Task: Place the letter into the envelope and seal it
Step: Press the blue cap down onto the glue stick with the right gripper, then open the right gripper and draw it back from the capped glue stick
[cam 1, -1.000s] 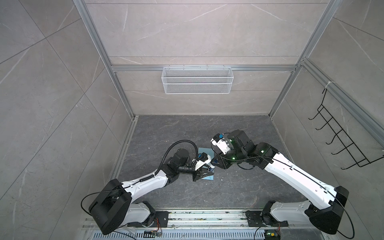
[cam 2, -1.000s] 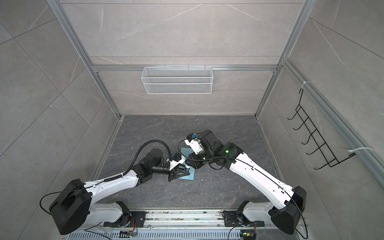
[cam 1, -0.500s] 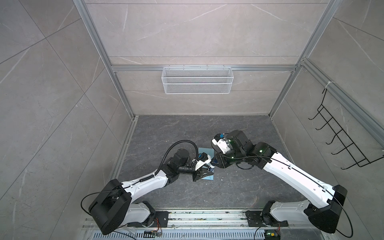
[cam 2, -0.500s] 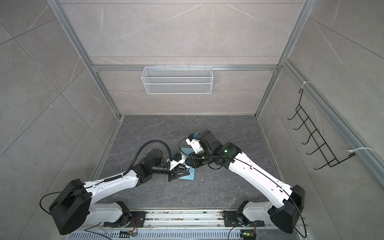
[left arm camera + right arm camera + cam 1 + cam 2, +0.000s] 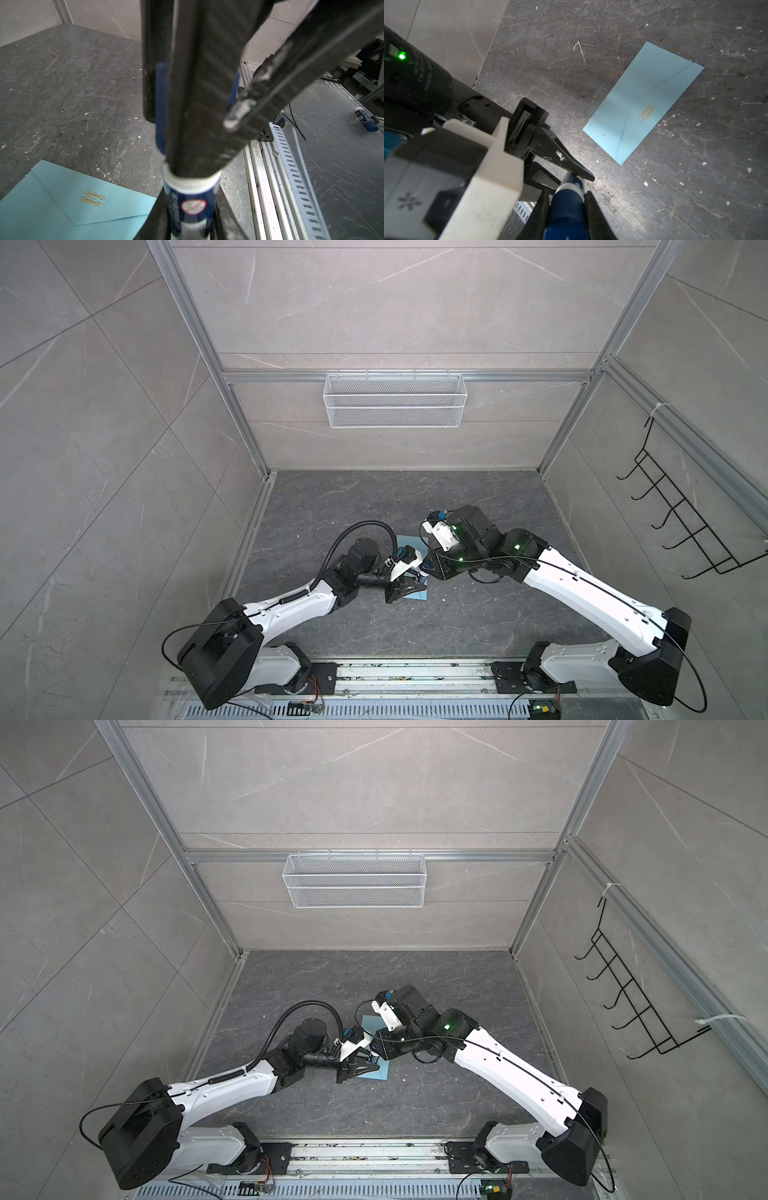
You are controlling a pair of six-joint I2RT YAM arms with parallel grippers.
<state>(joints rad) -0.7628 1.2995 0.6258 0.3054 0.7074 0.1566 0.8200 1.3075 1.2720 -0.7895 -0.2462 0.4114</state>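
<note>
The light blue envelope [image 5: 643, 99] lies flat on the dark floor with its pointed flap folded down, and shows in both top views [image 5: 408, 541] [image 5: 377, 1074] under the arms. The letter is hidden. A blue glue stick [image 5: 191, 204] hangs between both grippers above the envelope's near end. My left gripper [image 5: 190, 220] is shut on its labelled body. My right gripper [image 5: 568, 209] is shut on the dark blue cap end [image 5: 566, 216]. In a top view the two grippers meet tip to tip: left [image 5: 417, 580], right [image 5: 429, 572].
A white wire basket [image 5: 395, 406] hangs on the back wall, and a black hook rack [image 5: 681, 526] on the right wall. A slotted metal rail [image 5: 415, 672] runs along the front edge. Another glue stick [image 5: 366, 122] lies on a surface beyond the rail.
</note>
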